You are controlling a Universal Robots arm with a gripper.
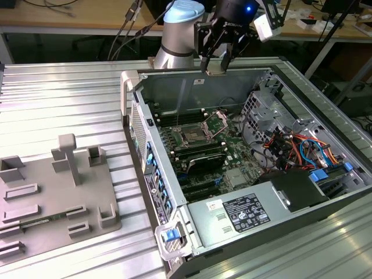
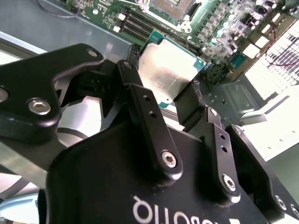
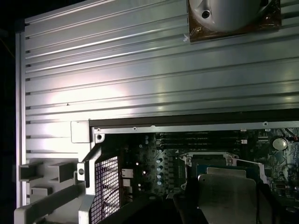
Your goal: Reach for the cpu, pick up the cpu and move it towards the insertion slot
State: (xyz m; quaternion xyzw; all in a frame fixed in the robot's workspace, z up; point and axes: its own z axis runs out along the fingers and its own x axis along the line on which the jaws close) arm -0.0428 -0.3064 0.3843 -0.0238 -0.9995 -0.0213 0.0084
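Black gripper (image 2: 180,105) links crowd the second wrist view, clamped on the cpu (image 2: 170,70).

Its fingers (image 2: 140,100) pinch opposite edges of the silver-topped chip, so the pickup looks done and the carry toward the insertion slot (image 1: 193,138) appears well along but unfinished. In the exterior view the grey tray (image 1: 52,197) sits nearest, on the ribbed worktop (image 1: 64,99) beside the open computer case (image 1: 174,232); further in, the socket lies on the motherboard with its load plate (image 1: 214,119) raised. Furthest back, the arm (image 1: 180,29) reaches over the case's far wall, gripper pointing down, chip held in the air well above the board and short of the socket.
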